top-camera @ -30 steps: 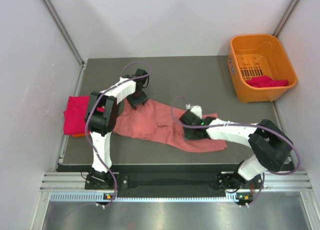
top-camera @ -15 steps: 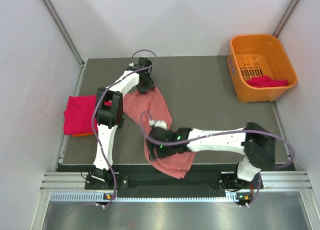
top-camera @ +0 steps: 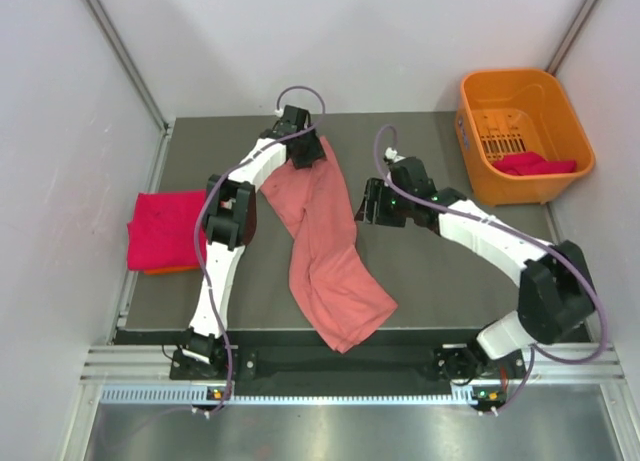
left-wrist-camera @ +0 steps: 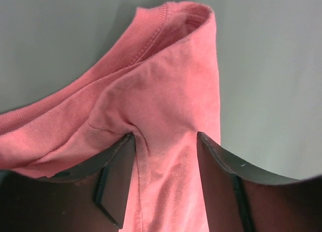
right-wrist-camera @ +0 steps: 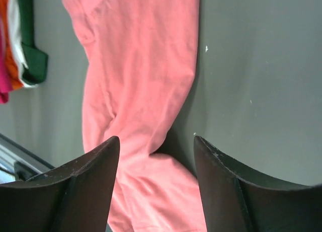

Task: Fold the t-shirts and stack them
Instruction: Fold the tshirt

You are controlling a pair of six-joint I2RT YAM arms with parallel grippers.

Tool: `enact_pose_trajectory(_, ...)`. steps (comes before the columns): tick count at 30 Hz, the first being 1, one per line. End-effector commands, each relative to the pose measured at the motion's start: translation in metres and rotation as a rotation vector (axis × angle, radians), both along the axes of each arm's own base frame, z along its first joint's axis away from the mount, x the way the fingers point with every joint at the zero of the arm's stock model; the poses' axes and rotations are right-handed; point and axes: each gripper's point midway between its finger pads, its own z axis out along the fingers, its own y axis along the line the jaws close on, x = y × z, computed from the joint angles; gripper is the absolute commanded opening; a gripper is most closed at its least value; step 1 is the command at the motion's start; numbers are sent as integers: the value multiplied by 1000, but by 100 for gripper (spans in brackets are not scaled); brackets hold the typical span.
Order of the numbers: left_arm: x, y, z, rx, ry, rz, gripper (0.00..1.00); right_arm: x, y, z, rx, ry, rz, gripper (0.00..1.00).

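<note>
Left hand (left-wrist-camera: 166, 137) is half open over the pink shirt (top-camera: 325, 251) at its collar end, right hand (right-wrist-camera: 156, 140) hangs open and empty just beside the cloth; best it grabs the far hem and pulls flat.

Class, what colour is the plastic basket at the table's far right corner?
The basket is orange, clearest in the top external view.

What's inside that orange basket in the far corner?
A crumpled magenta-red cloth lies toward the near right side of the orange basket; the rest of the basket's floor shows. Whatever may lie beneath the cloth is covered.
</note>
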Motion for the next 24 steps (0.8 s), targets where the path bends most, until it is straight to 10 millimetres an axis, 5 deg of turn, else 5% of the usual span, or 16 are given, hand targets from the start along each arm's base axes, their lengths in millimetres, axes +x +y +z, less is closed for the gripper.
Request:
enact_pose_trajectory(1,13,15,6,45,-71,-16,58,26,15,12,48,-45,110,61)
enact_pose_trajectory(7,12,12,48,-29,-189,-145,68,94,8,6,117,-28,116,65)
enact_pose_trajectory(11,11,17,78,-20,-214,-150,76,140,21,-11,196,59,146,66)
enact_pose_trajectory(12,7,21,74,-13,-204,-144,93,142,23,-15,203,87,150,66)
enact_pose_trajectory(13,4,23,80,-11,-213,-141,98,147,26,-17,209,98,154,66)
enact_pose_trajectory(14,0,27,100,-8,-243,-132,99,157,30,-20,210,102,156,66)
enact_pose_trajectory(16,-11,37,101,15,-234,-115,98,160,31,-27,203,140,150,67)
enact_pose_trajectory(17,-18,41,121,18,-262,-105,99,168,32,-31,203,146,146,66)
enact_pose_trajectory(18,-28,46,111,33,-231,-91,99,168,31,-35,201,169,140,66)
enact_pose_trajectory(19,-36,54,129,46,-252,-63,98,171,31,-39,201,178,135,64)
enact_pose_trajectory(21,-57,65,114,67,-195,-24,99,169,31,-46,195,201,132,63)
enact_pose_trajectory(23,-75,77,123,83,-185,30,98,164,31,-53,193,233,142,60)
enact_pose_trajectory(24,-90,82,108,93,-137,37,98,162,31,-55,193,241,148,60)
